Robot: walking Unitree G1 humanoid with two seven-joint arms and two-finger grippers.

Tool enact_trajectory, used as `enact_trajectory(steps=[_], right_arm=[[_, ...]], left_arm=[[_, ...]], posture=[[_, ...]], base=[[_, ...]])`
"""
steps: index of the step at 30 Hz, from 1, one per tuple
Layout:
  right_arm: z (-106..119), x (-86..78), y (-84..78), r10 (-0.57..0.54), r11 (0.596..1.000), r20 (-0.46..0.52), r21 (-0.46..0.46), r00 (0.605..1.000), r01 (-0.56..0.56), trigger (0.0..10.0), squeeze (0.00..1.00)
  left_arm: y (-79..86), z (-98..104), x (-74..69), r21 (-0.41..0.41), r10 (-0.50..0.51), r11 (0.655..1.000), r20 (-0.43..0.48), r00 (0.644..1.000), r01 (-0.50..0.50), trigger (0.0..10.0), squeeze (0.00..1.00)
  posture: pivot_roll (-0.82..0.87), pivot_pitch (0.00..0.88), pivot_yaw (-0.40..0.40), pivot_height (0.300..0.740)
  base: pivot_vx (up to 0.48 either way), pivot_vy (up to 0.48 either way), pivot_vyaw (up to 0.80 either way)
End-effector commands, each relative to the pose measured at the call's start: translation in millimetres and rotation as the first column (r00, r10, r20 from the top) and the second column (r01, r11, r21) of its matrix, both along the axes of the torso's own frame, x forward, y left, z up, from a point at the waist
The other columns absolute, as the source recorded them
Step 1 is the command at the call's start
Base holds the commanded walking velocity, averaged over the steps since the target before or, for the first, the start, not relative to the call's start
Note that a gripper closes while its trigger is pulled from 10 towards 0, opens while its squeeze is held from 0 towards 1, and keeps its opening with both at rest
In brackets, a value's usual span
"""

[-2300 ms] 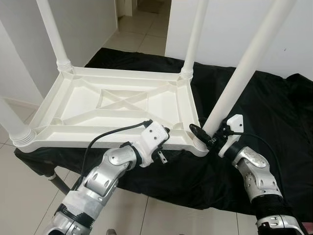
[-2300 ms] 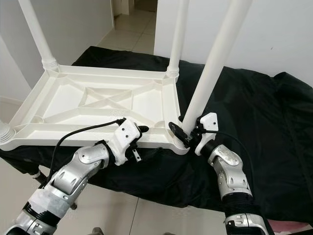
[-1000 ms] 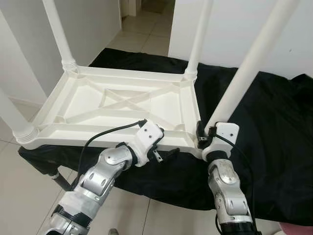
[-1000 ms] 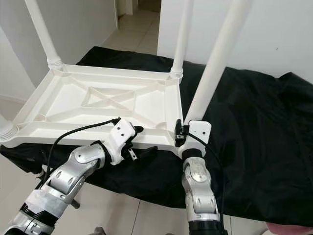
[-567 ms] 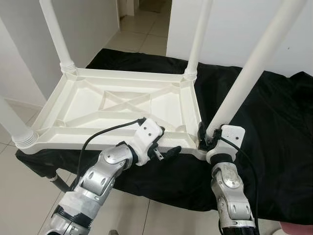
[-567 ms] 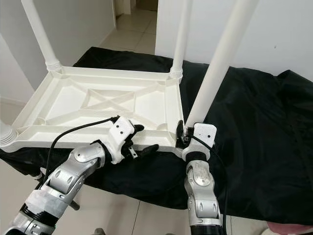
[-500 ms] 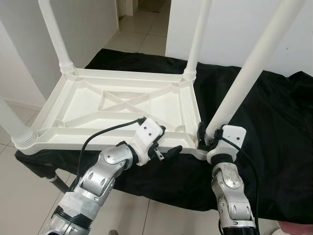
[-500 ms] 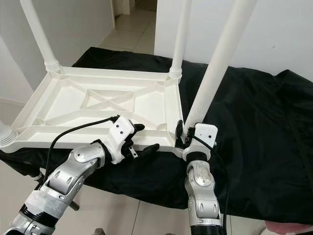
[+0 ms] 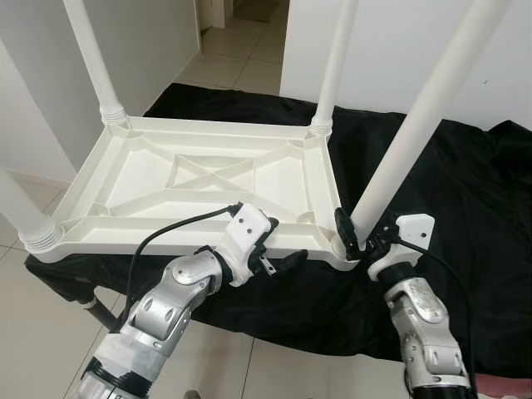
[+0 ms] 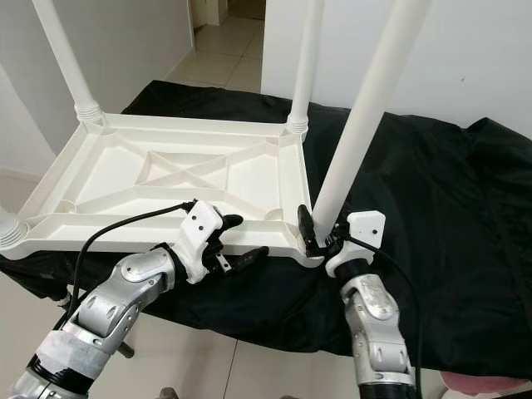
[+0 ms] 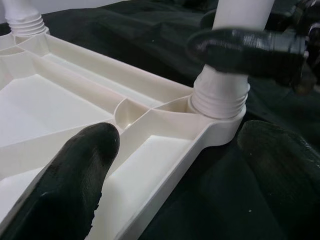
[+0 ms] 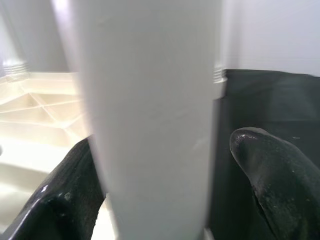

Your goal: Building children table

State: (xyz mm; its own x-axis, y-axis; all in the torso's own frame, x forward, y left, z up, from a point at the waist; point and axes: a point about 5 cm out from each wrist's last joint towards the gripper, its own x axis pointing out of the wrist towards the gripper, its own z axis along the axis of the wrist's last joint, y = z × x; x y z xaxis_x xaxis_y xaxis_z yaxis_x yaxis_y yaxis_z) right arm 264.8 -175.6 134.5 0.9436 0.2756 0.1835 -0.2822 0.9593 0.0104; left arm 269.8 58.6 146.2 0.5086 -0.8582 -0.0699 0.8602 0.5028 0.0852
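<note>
A white plastic children's table lies upside down on a black cloth that drapes over a low support. Its underside forms a shallow ribbed tray with moulded diagonal braces crossing in the middle, and nothing lies in the recesses. Smooth round white legs stand up from ridged, threaded collars at the corners.

The left gripper is at the near long edge of the tabletop, its black fingers spread apart with the rim between them; one finger lies over the inner ribbing, the other over the cloth outside, and I cannot tell whether they press the plastic.

The near right leg rises tilted from its corner socket. The right gripper is open around this leg just above the collar, a matte black finger on each side of the glossy tube.
</note>
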Motion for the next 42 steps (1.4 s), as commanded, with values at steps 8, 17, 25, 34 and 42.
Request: enact_trajectory(steps=[8, 17, 25, 34, 42], right_arm=[[-5.2, 9.1, -3.7, 0.16, 0.986, -0.025, -0.046, 0.987, -0.161, 10.0, 0.0], [-9.9, 21.6, -6.4, 0.273, 0.957, -0.065, -0.083, 0.96, -0.278, 0.0, 0.0], [-15.1, 26.4, -6.4, 0.286, 0.951, -0.081, -0.097, 0.955, -0.293, 0.0, 0.0], [-18.3, 24.8, 1.3, 0.202, 0.973, -0.094, -0.092, 0.975, -0.21, 10.0, 0.0], [-26.0, 19.0, 17.8, 0.046, 0.999, -0.124, -0.021, 0.991, -0.048, 10.0, 0.0]], left_arm=[[-9.6, -4.4, -13.3, 0.05, -0.163, 0.985, -0.02, 0.986, 0.164, 10.0, 0.0], [-14.4, -0.5, -12.1, 0.031, -0.158, 0.987, -0.013, 0.987, 0.158, 10.0, 0.0], [-16.1, -0.8, -11.5, 0.029, -0.159, 0.987, -0.017, 0.987, 0.16, 10.0, 0.0], [-15.3, 4.1, -3.6, -0.004, -0.118, 0.993, 0.003, 0.993, 0.118, 10.0, 0.0], [-15.1, 3.2, -0.1, 0.003, -0.112, 0.994, 0.007, 0.994, 0.112, 10.0, 0.0]], posture=[[-0.06, 0.0, -0.033, 0.74], [-0.06, 0.0, -0.027, 0.74], [-0.06, 0.0, -0.024, 0.74], [-0.07, 0.0, -0.026, 0.74], [-0.08, 0.0, -0.022, 0.74]], base=[[0.0, 0.0, 0.0], [0.0, 0.0, 0.0], [0.0, 0.0, 0.0], [0.0, 0.0, 0.0], [0.0, 0.0, 0.0]])
